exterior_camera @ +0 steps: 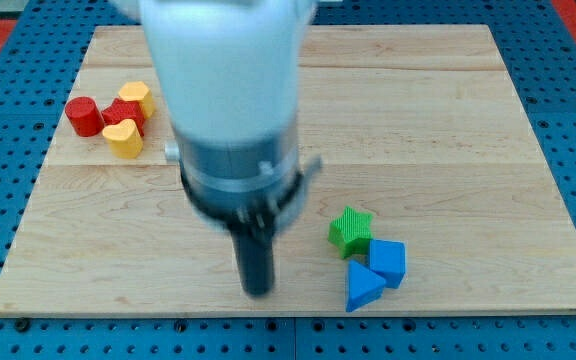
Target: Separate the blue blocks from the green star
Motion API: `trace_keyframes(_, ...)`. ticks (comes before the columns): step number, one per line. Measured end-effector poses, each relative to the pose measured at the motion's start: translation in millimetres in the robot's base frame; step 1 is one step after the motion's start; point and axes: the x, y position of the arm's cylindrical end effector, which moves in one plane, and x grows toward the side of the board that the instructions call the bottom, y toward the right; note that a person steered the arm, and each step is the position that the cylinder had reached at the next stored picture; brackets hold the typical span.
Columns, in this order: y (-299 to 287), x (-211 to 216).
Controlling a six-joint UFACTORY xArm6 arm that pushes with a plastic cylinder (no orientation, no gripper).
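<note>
Tip: my tip (257,290) is moving low over the wooden board (448,120) near the view's bottom, left of the green star and apart from it, touching no block.
Gripper state: none fitted (the arm is ending in a plain dark rod), so nothing is being pinched or held.
Green star: the green star (350,229) is sitting right of centre, low on the board.
Blue blocks: a blue cube (388,262) is lying just below-right of the star, seemingly touching it; a blue triangular block (363,287) is sitting just below, against the cube.
Other blocks: at the view's upper left, a red cylinder (84,116), a second red block (125,112), a yellow heart-shaped block (123,138) and another yellow block (136,96) are clustering together.
</note>
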Motion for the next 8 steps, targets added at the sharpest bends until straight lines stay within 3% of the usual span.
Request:
trace_keyframes(1, 21.8, 5.2)
trace_keyframes(2, 142.7, 4.5)
trace_keyframes(3, 169.0, -8.8)
trace_keyframes(5, 127.2, -33.6)
trace_keyframes(6, 125.2, -117.7)
trace_keyframes(7, 170.9, -201.4)
trace_keyframes(8, 150.4, -172.3)
